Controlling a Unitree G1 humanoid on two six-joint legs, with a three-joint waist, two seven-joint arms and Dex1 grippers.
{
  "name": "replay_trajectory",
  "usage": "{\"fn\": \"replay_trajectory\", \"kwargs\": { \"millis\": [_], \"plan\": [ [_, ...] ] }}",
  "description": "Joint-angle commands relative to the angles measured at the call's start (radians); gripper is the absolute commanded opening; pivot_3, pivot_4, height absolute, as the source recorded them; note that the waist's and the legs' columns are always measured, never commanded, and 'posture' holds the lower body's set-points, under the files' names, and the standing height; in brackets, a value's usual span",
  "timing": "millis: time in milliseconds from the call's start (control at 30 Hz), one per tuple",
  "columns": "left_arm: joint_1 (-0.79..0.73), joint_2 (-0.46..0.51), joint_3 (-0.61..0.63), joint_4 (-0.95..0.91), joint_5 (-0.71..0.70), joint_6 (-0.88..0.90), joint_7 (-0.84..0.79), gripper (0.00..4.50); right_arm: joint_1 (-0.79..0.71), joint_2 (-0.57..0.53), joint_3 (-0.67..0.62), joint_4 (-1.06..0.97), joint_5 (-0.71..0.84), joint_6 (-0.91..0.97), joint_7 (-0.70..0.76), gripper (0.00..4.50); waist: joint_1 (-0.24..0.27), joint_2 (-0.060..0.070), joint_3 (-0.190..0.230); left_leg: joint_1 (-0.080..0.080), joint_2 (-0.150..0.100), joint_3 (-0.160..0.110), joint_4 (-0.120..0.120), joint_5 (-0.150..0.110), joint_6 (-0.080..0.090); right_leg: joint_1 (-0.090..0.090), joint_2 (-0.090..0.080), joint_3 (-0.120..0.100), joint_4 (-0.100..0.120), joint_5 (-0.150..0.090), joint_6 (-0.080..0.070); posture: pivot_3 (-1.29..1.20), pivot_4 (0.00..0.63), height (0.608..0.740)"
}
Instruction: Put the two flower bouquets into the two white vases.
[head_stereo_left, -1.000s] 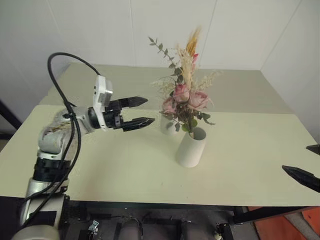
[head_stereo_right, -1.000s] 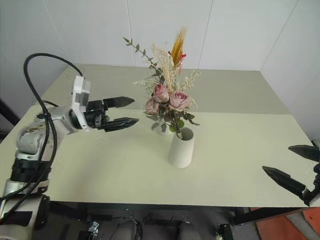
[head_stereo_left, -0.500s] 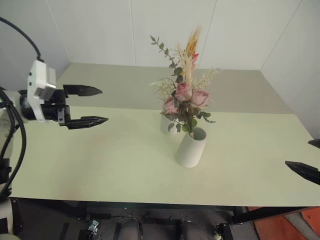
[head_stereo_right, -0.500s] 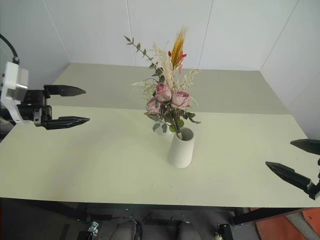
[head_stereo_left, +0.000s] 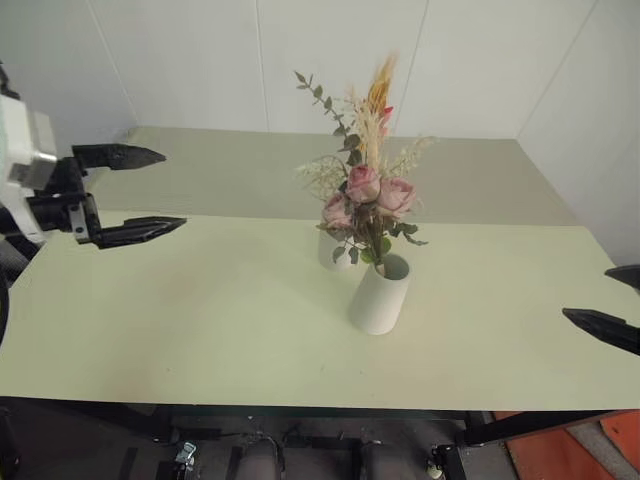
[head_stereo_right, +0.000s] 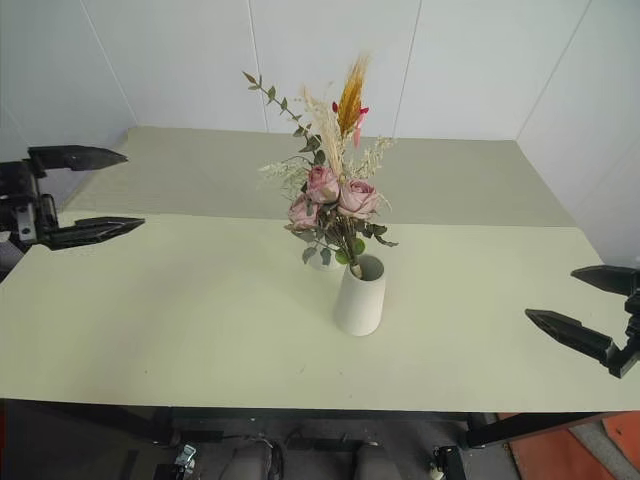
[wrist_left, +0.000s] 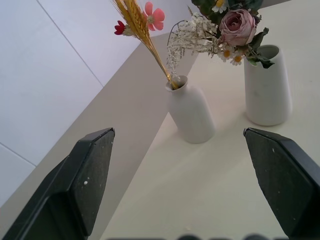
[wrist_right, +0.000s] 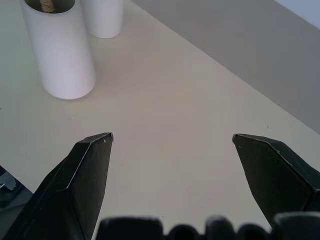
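The rose bouquet (head_stereo_left: 366, 196) stands in the wide white vase (head_stereo_left: 378, 296) at the table's middle. Just behind it, the slim yellow-orange stalks (head_stereo_left: 381, 86) rise from the narrow-necked vase (head_stereo_left: 334, 252), which the leaves partly hide. In the left wrist view both vases show, the bottle-shaped vase (wrist_left: 190, 114) with the stalks (wrist_left: 138, 23) and the wide vase (wrist_left: 267, 86) with a rose (wrist_left: 238, 26). My left gripper (head_stereo_left: 173, 189) hangs open and empty far to the left of the vases. Near the table's right edge my right gripper (head_stereo_right: 550, 293) is open and empty too.
The pale green table (head_stereo_left: 220, 320) runs back to a second, greyer surface (head_stereo_left: 250, 165) against white walls. A dark frame and an orange-red patch (head_stereo_left: 610, 445) lie below the front edge.
My left gripper has pulled away from the vases, leftward and upward, staying open. The right gripper has barely moved. Both bouquets stay in their vases.
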Motion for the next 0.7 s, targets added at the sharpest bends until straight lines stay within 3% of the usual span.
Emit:
{"fn": "replay_trajectory", "kwargs": {
  "millis": [33,367,700],
  "plan": [
    [0.006,0.033,0.036,-0.034,-0.023,0.021,0.005,4.49,-0.015,-0.014,-0.011,0.008,-0.014,-0.032,0.025,4.50,0.002,0.000,0.000,0.000,0.000,0.000,0.000,0.000,0.000,0.000,0.000,0.000,0.000,0.000,0.000,0.00,0.150,0.740],
    [0.048,0.074,0.086,0.075,0.002,0.007,-0.024,4.49,-0.070,-0.017,0.043,0.008,-0.015,-0.026,0.019,4.50,-0.003,0.000,0.000,0.001,0.000,0.001,0.000,0.000,0.000,0.000,0.000,0.000,0.001,0.000,0.000,0.00,0.150,0.740],
    [0.137,0.086,0.139,0.023,-0.015,0.045,-0.023,4.49,-0.088,-0.013,0.089,0.031,-0.027,-0.038,0.051,4.50,0.000,0.000,0.000,0.001,0.001,0.001,-0.002,0.000,0.000,-0.001,0.000,0.000,0.001,-0.001,-0.001,0.00,0.150,0.740]
  ]
}}
